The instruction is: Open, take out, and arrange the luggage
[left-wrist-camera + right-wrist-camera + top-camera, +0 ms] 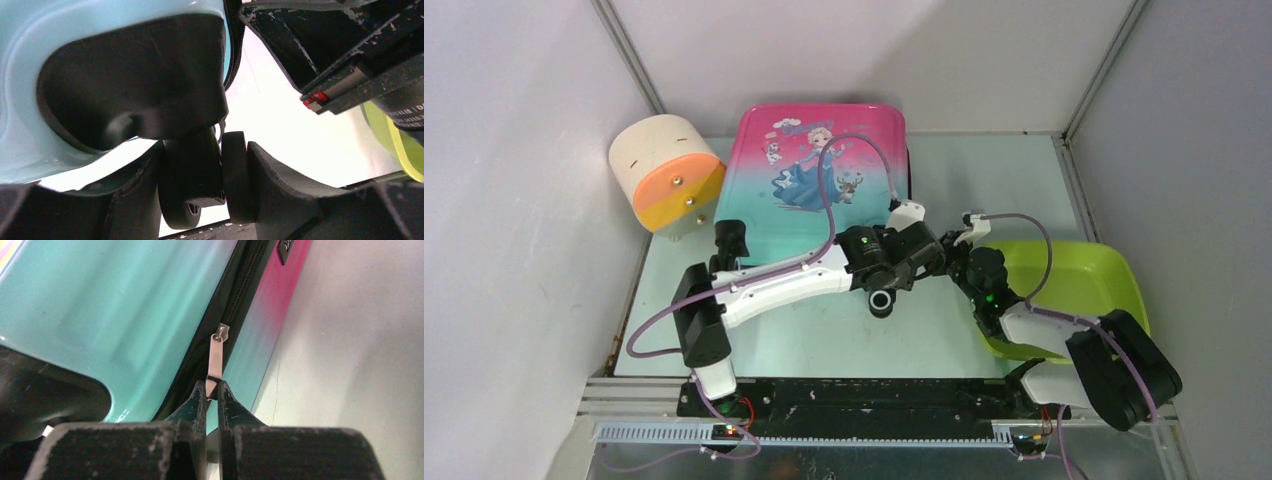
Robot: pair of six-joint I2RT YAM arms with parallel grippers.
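The luggage (824,170) is a pink-to-teal suitcase with a princess print. It lies flat and closed at the back middle of the table. My left gripper (205,187) reaches across to its near right corner and is shut on a black wheel (192,175) under the teal shell (30,100). My right gripper (212,392) is at the suitcase's right side, shut on the end of the metal zipper pull (215,357). The pull hangs from the black zipper track (240,290). In the top view both grippers meet at that corner, the left (916,250) beside the right (964,252).
A cream-and-orange cylinder (667,172) lies against the suitcase's left side. A lime-green tub (1084,275) sits at the right, partly under my right arm, and also shows in the left wrist view (395,135). Grey walls close in the table on three sides.
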